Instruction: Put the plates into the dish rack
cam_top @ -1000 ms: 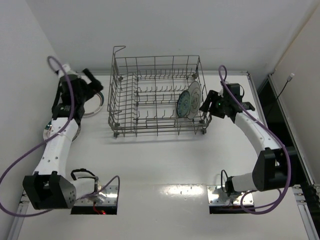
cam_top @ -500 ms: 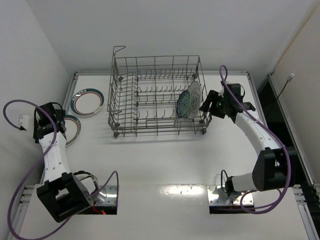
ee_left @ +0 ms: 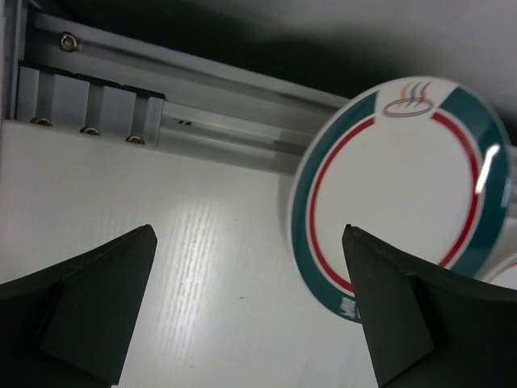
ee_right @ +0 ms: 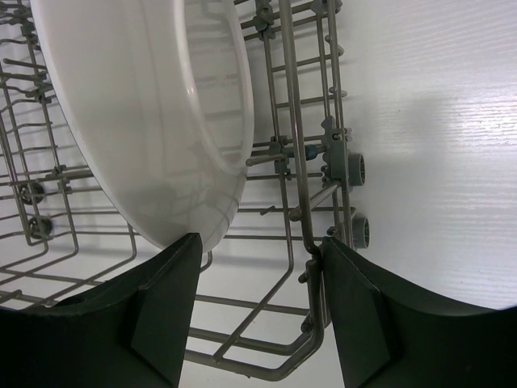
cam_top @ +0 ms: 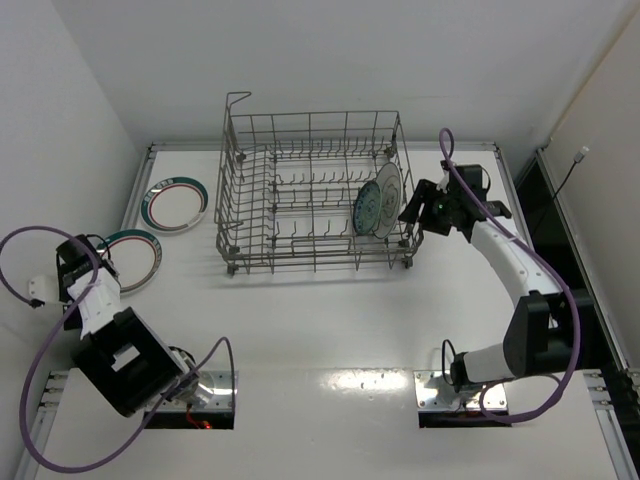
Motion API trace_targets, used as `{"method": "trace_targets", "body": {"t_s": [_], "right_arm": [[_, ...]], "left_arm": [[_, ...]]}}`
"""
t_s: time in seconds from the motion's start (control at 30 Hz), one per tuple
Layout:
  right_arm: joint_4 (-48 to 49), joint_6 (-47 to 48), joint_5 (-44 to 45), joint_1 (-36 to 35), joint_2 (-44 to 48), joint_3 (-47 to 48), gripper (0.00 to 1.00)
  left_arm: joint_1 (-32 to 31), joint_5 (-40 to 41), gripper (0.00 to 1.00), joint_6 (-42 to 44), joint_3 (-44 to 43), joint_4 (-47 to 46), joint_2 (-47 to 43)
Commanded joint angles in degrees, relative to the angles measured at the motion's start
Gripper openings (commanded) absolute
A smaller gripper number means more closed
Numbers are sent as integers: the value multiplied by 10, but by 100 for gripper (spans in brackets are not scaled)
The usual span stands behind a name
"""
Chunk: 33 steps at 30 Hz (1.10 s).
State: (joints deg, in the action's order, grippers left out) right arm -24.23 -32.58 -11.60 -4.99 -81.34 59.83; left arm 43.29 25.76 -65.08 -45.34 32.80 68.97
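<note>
The grey wire dish rack (cam_top: 300, 200) stands at the back middle of the table. A white plate (cam_top: 389, 185) and a small teal-blue patterned plate (cam_top: 367, 208) stand upright in its right end. Two banded-rim plates lie flat at the left, one farther back (cam_top: 176, 205) and one nearer (cam_top: 135, 255). My left gripper (cam_top: 86, 260) is open and empty at the far left, beside the nearer plate (ee_left: 404, 194). My right gripper (cam_top: 411, 212) is open at the rack's right wall. Its fingers span the white plate's lower rim (ee_right: 145, 105) and a rack wire (ee_right: 303, 186), gripping neither.
The table's left edge rail (ee_left: 121, 105) runs just beyond the left gripper (ee_left: 249, 242). The rack's wheels (ee_right: 355, 174) and outer wire wall sit close to the right gripper (ee_right: 260, 242). A wall rises behind the rack.
My left arm has swung from the back left, near the farther banded plate, down to the near left edge beside the nearer plate. The right arm has barely moved.
</note>
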Motion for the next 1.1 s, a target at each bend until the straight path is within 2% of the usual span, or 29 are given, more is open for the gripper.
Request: {"method": "trace_targets", "body": {"t_s": [0.0, 0.17, 0.37, 0.53, 0.63, 0.73, 0.83, 0.93, 1.07], "right_arm": [[-18, 1, -57, -15, -18, 14, 57], [-23, 1, -62, -15, -18, 3, 57], [-35, 12, -62, -15, -7, -2, 57], [-35, 12, -68, -15, -1, -8, 56], [-35, 18, -68, -15, 5, -20, 56], [-35, 24, -68, -10, 10, -25, 56], [-40, 30, -68, -10, 10, -25, 56], [-46, 35, -66, -17, 10, -25, 56], [-33, 35, -77, -17, 5, -38, 56]], "left_arm": [[3, 11, 100, 32, 45, -62, 6], [14, -69, 100, 52, 84, -145, 36], [14, -112, 99, 58, 103, -195, 57], [14, -133, 88, 58, 137, -265, 45], [14, -133, 86, 58, 137, -287, 39], [14, -128, 85, 63, 132, -288, 71], [14, -134, 79, 71, 132, -322, 82], [14, -157, 68, 81, 132, -355, 97], [14, -171, 68, 81, 132, -362, 141]]}}
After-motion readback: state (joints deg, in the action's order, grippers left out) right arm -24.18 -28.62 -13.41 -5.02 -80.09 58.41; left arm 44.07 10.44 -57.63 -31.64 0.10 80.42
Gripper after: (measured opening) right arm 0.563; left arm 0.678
